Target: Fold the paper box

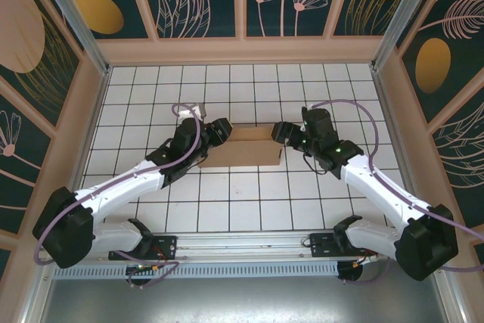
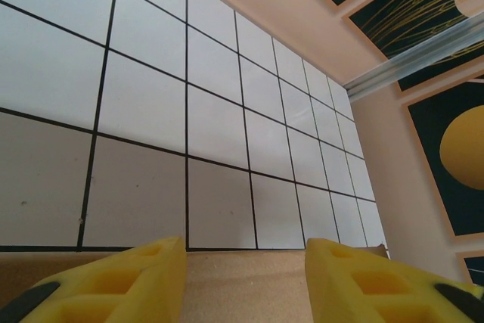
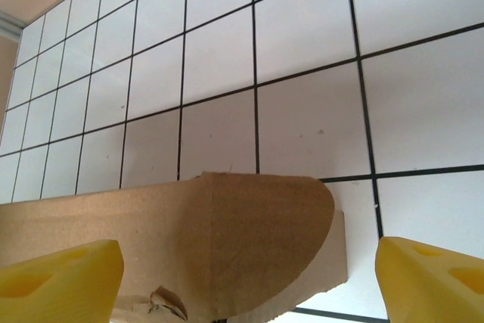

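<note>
My left gripper (image 2: 246, 259) is partly open, its yellow fingers (image 2: 151, 262) straddling the left end of the paper box (image 2: 246, 289). The right gripper (image 3: 248, 255) is open wider at the box's right end, with a rounded flap (image 3: 257, 225) standing up between its fingers (a bit ragged along its lower edge). I'd guess they're bracketing both ends so the side flaps can go up together; nothing's pinched yet. The box lies on the tiled table (image 1: 227, 202), right between the two wrists. It's plain brown cardboard; no print, logo or label I can read.
</note>
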Motion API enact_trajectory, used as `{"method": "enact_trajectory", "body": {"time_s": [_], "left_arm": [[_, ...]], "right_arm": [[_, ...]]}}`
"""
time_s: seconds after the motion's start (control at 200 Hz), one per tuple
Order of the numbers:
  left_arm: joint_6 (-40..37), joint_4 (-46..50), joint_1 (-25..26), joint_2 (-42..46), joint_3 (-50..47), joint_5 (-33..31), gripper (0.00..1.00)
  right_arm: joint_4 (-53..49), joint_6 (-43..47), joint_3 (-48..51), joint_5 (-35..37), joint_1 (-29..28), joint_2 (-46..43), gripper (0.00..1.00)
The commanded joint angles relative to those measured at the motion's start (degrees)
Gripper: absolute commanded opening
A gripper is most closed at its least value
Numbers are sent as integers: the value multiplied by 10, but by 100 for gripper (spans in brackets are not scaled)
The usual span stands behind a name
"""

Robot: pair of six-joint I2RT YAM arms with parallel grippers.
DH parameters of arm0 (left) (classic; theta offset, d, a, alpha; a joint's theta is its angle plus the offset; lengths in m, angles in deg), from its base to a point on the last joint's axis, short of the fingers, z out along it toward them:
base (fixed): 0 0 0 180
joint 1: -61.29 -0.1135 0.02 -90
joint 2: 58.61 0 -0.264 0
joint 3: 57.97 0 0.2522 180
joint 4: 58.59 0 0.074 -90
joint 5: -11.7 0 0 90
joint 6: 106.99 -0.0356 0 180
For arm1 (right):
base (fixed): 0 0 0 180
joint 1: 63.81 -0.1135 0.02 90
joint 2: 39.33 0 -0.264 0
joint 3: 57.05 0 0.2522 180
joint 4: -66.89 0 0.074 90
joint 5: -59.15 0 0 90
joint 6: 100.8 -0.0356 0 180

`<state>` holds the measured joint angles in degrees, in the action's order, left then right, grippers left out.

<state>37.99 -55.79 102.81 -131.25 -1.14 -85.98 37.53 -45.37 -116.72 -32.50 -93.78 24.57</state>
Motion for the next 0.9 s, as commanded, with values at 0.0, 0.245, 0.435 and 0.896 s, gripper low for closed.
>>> {"method": "enact_trajectory", "body": {"time_s": [0.0, 0.245, 0.435, 0.896], "left_arm": [[1, 90, 1, -23, 6, 17, 47], [-13, 74, 0, -22, -38, 10, 49], [-20, 38, 1, -32, -42, 2, 51], [-6, 12, 0, -56, -32, 37, 51]], "right_arm": [[-18, 15, -33, 17, 11, 0, 88], [18, -1, -43, -21, 18, 24, 89], [63, -6, 29, -32, 12, -22, 90], [94, -14, 89, -22, -8, -40, 85]]}}
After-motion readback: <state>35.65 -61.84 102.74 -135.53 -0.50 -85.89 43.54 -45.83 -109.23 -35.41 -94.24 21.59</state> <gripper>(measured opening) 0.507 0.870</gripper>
